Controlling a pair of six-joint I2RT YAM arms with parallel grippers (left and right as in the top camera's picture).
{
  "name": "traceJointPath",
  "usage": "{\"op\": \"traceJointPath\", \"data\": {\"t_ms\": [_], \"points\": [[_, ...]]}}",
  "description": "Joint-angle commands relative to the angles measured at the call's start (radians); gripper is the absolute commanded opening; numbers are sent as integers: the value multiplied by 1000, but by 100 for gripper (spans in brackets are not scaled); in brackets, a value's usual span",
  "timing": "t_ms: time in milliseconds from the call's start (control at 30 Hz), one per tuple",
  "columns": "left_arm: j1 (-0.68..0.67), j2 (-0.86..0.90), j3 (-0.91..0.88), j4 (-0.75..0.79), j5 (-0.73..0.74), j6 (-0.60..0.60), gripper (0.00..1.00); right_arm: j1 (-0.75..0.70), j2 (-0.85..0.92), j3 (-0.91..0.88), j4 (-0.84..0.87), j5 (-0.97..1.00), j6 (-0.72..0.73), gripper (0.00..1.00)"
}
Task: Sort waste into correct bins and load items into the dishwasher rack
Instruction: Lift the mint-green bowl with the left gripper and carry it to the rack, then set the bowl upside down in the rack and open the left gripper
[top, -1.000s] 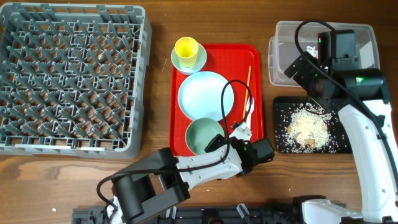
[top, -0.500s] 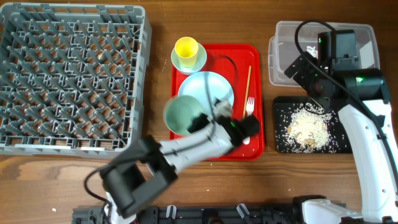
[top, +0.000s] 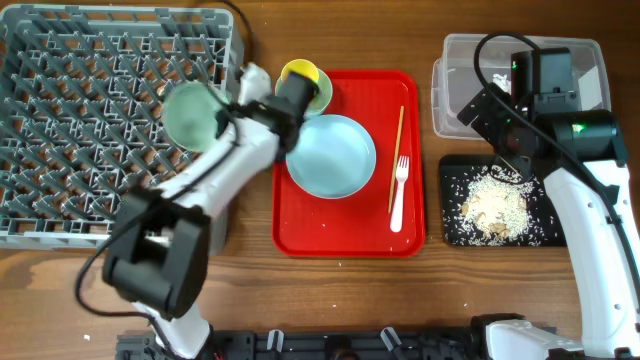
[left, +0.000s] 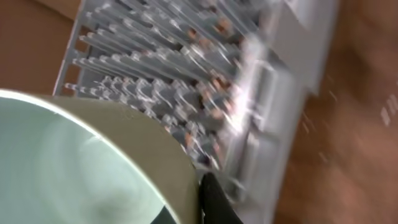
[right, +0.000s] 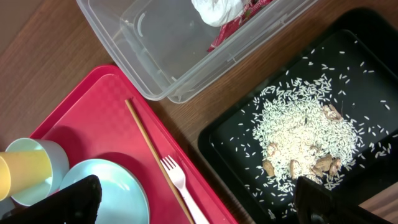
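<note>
Bowl (top: 190, 115) is off the red tray (top: 345, 230) and away. A second ago it sat at the tray's near end, half a second ago it was swinging up past the plate (top: 331, 155), and now it hangs over the right side of the rack (top: 110, 232), pinched at its rim by the left fingers (left: 214, 208). So the first dish is about to go in, I'd say, though nothing is in the rack yet. With that arm out of the way, fork (top: 399, 190) and chopstick (top: 396, 160) lie plain on the tray's right side, beside the plate. Right arm hasn't stirred: its fingers (right: 74, 199) are spread wide and empty, above the corner where tub (top: 440, 100) meets black tray (top: 447, 238). Rice (top: 495, 205) sits in the black tray and the wrapper (right: 227, 12) in the tub, so the waste looks sorted. Plate, cup (top: 300, 75), second bowl (top: 322, 97), fork and chopstick remain. Hard to read, though: the left wrist view is smeared with motion and only two dark fingertips show at the rim. I can't tell whether the bowl touches the pegs or which row it's aimed at. Second bowl is mostly hidden under the cup and the left arm. Wrapper is cut off by the top edge of the right wrist view, and from overhead the right arm covers it.
</note>
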Motion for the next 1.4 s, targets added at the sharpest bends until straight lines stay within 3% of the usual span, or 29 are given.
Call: {"op": "traceJointPath", "data": {"t_ms": [0, 233, 367, 533, 600, 833, 1133, 1367], "points": [[64, -110, 111, 19, 85, 45, 4, -1, 2, 6, 0, 17, -5, 100], [250, -148, 126, 87, 416, 70, 4, -1, 2, 6, 0, 17, -5, 100], [405, -148, 126, 120, 701, 50, 4, -1, 2, 6, 0, 17, -5, 100], [637, -142, 126, 180, 1199, -68, 4, -1, 2, 6, 0, 17, -5, 100], [740, -124, 126, 246, 1464, -123, 4, -1, 2, 6, 0, 17, -5, 100], [953, -37, 126, 397, 1983, -182, 4, -1, 2, 6, 0, 17, -5, 100], [999, 131, 125, 434, 2170, -182, 4, -1, 2, 6, 0, 17, -5, 100], [1038, 146, 125, 430, 2196, -209, 5, -1, 2, 6, 0, 17, -5, 100]]}}
